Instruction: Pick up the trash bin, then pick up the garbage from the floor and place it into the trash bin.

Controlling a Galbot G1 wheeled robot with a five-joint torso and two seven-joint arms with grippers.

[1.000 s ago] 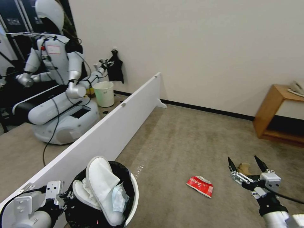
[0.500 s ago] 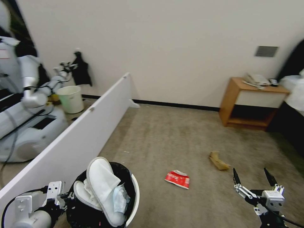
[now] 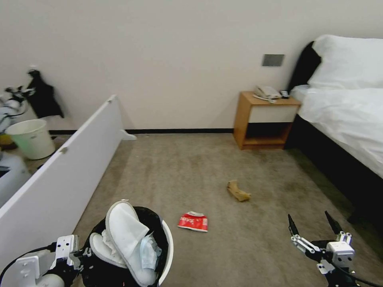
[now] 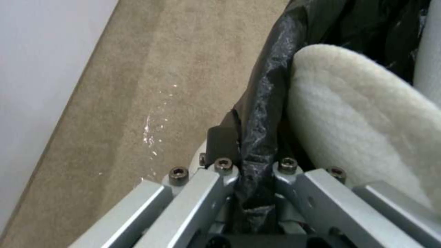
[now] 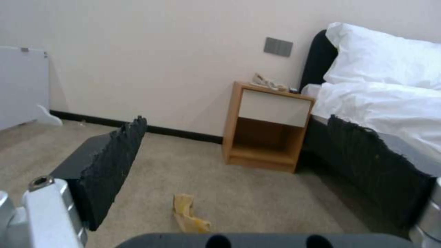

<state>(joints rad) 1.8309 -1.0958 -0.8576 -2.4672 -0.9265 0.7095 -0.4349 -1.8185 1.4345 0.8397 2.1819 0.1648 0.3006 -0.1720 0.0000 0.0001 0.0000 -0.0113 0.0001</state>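
Crumpled paper bag (image 3: 238,191), on carpet (image 3: 191,171) past red packet (image 3: 193,221): likely light, soft, pinch mid-fold; right gripper (image 3: 313,227) spread empty, left gripper (image 4: 250,179) clamped on bin (image 3: 165,255) rim.

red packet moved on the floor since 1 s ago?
No. The red packet keeps its place relative to the brown paper bag; the whole head view shifted because the camera turned right.

White trash bin (image 3: 169,255), black liner; white slippers (image 3: 125,235); red packet (image 3: 193,221); brown paper bag (image 3: 238,191); beige carpet (image 3: 191,171).
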